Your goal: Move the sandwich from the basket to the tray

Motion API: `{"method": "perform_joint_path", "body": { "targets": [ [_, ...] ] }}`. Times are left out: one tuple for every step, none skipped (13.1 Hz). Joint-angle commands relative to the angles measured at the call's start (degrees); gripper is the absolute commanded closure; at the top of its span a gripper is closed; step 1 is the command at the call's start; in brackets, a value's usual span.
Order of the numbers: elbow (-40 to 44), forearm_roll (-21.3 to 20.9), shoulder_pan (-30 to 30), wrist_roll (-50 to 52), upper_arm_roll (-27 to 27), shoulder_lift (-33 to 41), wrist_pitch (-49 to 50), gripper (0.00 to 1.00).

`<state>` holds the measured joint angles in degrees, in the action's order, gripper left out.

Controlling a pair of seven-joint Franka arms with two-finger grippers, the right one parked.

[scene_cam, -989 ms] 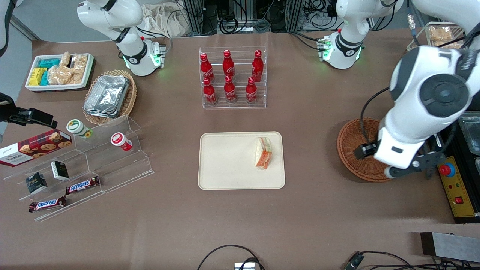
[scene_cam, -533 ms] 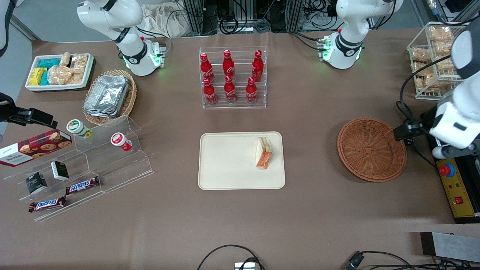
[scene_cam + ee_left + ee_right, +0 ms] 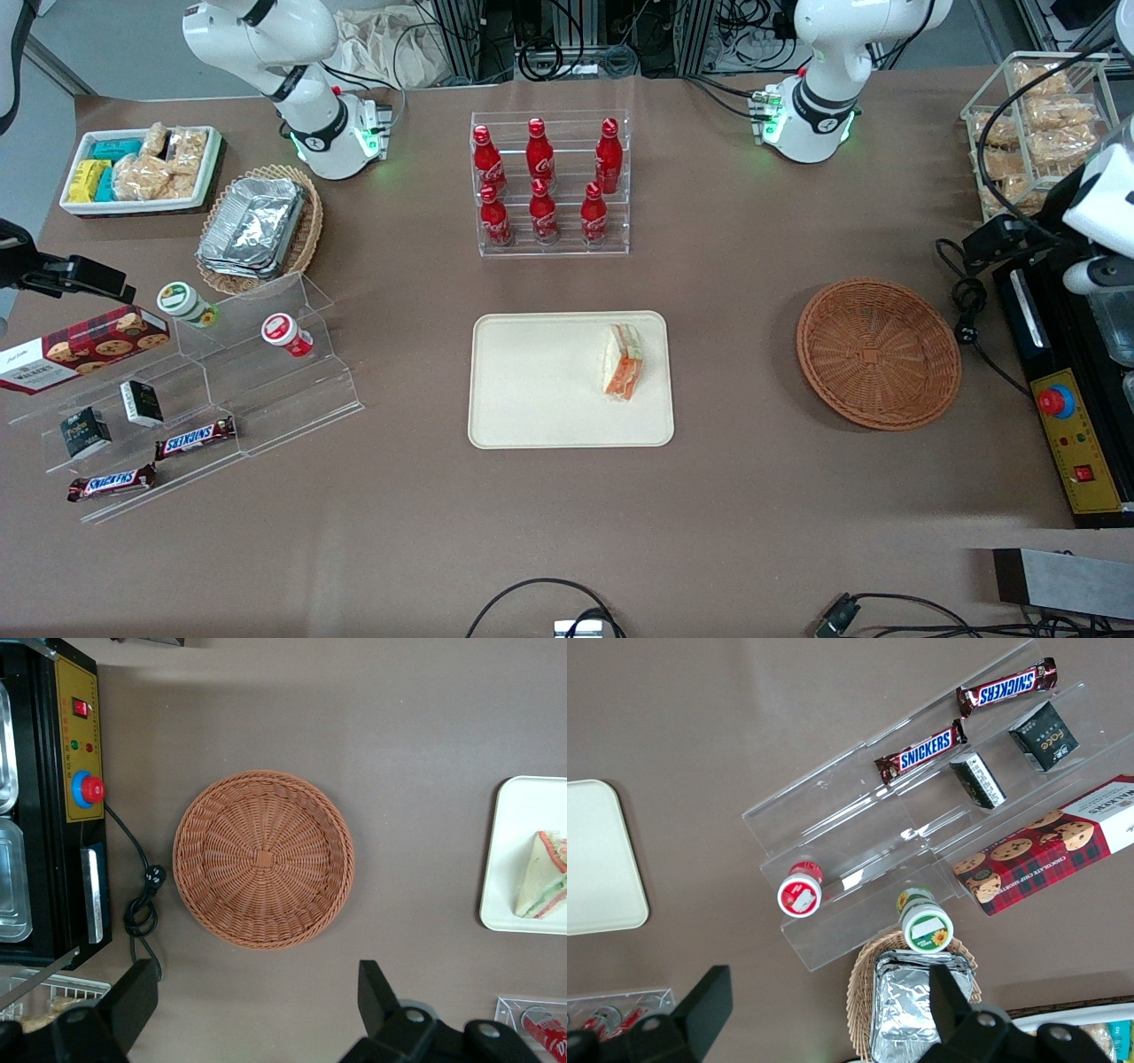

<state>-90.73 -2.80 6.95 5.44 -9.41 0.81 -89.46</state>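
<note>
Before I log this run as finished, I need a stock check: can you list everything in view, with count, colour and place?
sandwich: one, pale bread, red-green filling, on the tray
tray: one, cream, table centre
basket: one, reddish-brown wicker, nothing in it, toward the working arm's end
cola bottles: six, red, clear rack farther from the camera than the tray
foil containers: stacked, silver, in a tan basket toward the parked arm's end
Snickers bars: two, brown, on the clear stepped stand
cookie box: one, red tartan, same stand
gripper: open, high above the table beside the basket
</note>
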Motion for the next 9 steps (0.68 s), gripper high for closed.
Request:
{"method": "perform_joint_path", "body": {
  "targets": [
    [-4.44, 1.04, 0.0, -1.31, 0.27, 5.15, -2.12, 0.0],
    [-4.89, 1.04, -0.27, -1.31, 0.44, 5.95, -2.12, 0.0],
    [-4.89, 1.04, -0.44, -1.39, 0.44, 6.39, -1.95, 0.0],
    [-4.98, 1.04, -0.53, -2.09, 0.44, 7.18, -1.69, 0.0],
    [-4.98, 1.04, -0.62, -6.01, 0.44, 7.71, -1.42, 0.0],
    [-4.98, 1.04, -0.62, -9.45, 0.44, 8.24, -0.99, 0.0],
    [-4.98, 1.13, -0.79, -10.26, 0.53, 8.24, -0.55, 0.0],
    [-4.98, 1.13, -0.8, -10.53, 0.53, 8.24, -0.37, 0.0],
    [-4.89, 1.13, -0.88, -10.53, 0.53, 8.33, -0.28, 0.0]
  ]
}}
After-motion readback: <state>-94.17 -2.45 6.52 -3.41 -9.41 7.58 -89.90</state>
